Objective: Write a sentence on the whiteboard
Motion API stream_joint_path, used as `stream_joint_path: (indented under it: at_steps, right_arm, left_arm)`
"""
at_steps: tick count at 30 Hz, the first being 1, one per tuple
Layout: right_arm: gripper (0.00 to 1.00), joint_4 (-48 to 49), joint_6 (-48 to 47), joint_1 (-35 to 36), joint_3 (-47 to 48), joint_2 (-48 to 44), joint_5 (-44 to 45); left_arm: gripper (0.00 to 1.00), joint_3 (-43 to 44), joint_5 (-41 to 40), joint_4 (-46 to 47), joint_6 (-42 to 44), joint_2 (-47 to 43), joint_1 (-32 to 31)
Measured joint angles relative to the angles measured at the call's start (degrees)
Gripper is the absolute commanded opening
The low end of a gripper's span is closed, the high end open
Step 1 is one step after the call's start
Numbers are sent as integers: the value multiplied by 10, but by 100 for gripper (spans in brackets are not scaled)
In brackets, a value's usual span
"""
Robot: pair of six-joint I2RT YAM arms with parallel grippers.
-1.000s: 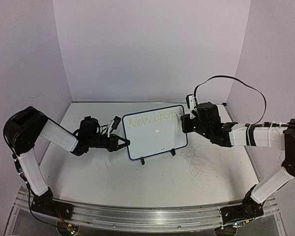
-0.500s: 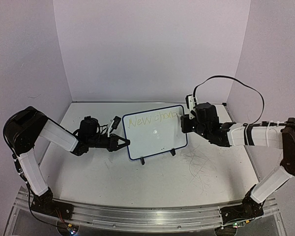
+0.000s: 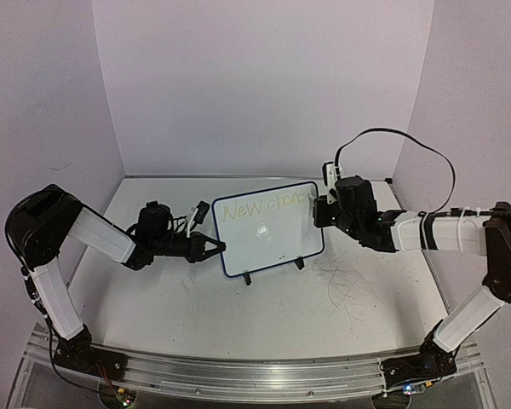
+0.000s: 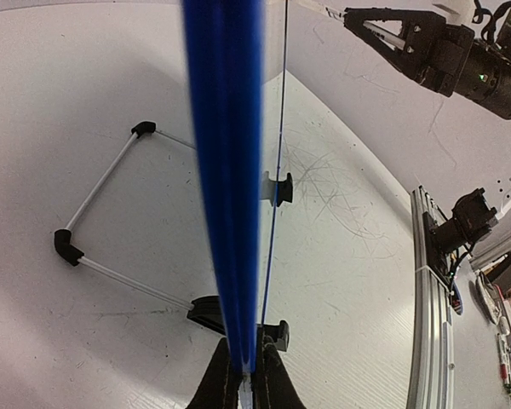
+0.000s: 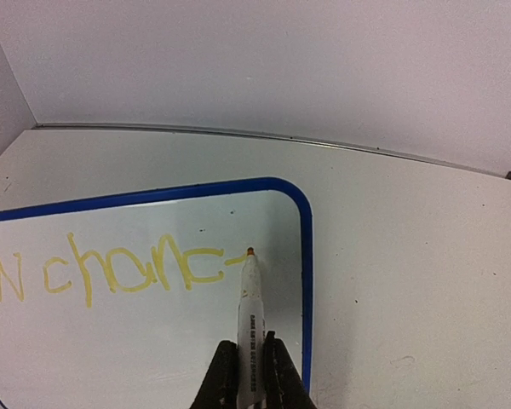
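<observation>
The whiteboard (image 3: 266,245) stands tilted on its two black feet mid-table, its blue frame seen edge-on in the left wrist view (image 4: 226,170). Pale yellow lettering of the sentence (image 3: 261,205) runs along its top; the right wrist view shows "w chanc-" (image 5: 119,273). My left gripper (image 3: 220,250) (image 4: 249,375) is shut on the board's left edge. My right gripper (image 3: 320,210) (image 5: 251,375) is shut on a white marker (image 5: 252,315). The marker's orange tip touches the board at the end of the last stroke, near the top right corner.
Thin grey scribbles (image 3: 349,285) mark the tabletop right of the board. Behind the board lies its wire stand (image 4: 102,179). Plain walls close the back and both sides. A metal rail (image 3: 238,371) runs along the near edge.
The yellow lettering has grown to the right by no more than a small stroke. My right gripper has shifted slightly with the marker. The left gripper and the board have stayed still.
</observation>
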Motion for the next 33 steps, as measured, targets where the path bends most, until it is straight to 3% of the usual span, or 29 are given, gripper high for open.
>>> stream_joint_path:
  at_steps: [33]
  right_arm:
    - [0, 13, 1, 0, 6, 6, -31]
  left_arm:
    - [0, 0, -3, 0, -1, 0, -1]
